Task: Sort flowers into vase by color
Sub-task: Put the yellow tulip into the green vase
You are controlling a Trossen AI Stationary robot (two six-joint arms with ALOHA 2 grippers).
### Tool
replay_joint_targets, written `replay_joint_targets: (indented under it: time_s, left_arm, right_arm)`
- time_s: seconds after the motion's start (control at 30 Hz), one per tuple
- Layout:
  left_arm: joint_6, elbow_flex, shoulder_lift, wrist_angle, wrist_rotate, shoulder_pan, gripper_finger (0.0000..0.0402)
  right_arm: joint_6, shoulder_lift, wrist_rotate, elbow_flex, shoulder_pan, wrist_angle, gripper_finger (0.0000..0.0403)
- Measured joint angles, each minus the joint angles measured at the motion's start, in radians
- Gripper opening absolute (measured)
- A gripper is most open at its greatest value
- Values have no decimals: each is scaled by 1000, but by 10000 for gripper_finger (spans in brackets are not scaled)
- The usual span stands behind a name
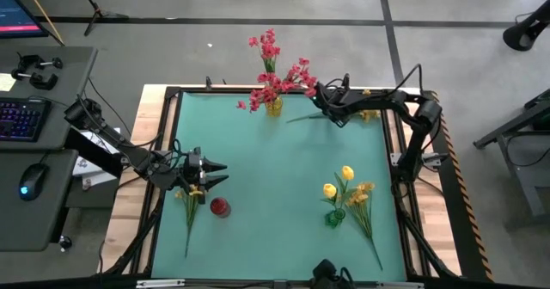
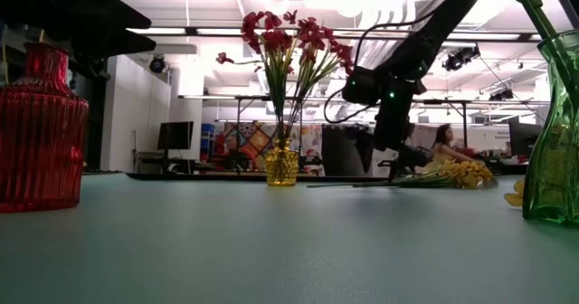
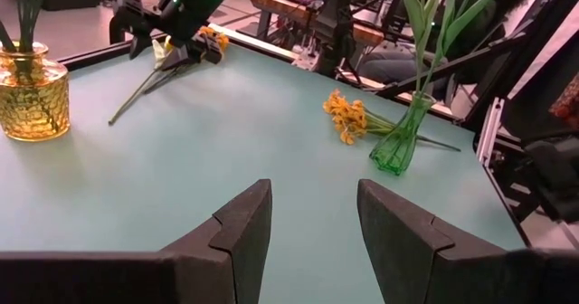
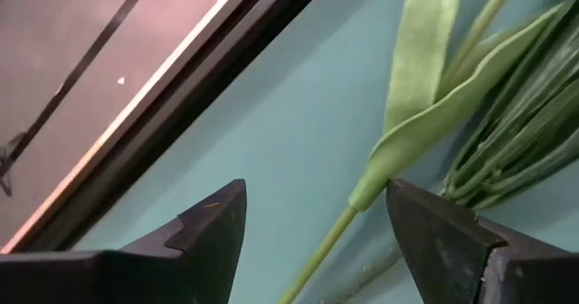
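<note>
Right pincer [image 4: 312,241] open over green stem [image 4: 318,250], no readable writing

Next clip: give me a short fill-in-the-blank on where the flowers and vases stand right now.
1. The red flowers stand in the ___ vase.
2. The yellow tulips stand in the ___ vase.
3. The red vase holds ___ flowers.
4. The right gripper, jaws open, hovers over a spray lying on the ___.

Missing words: yellow; green; no; table
</note>
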Motion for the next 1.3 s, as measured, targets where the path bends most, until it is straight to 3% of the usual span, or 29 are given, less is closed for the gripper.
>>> replay_joint_targets:
  time_s: [0.27,0.57,1.3]
  left_arm:
    - [0,0,0,0,0,0,152]
    - [1,0,0,-5,0,0,152]
    - [1,0,0,-9,2,0,152]
  right_arm:
    - [8,0,14,0,-10,-11,257]
    - [-144,0,6,0,-13,-11,257]
    - [-50,1,16,0,-29,-30,257]
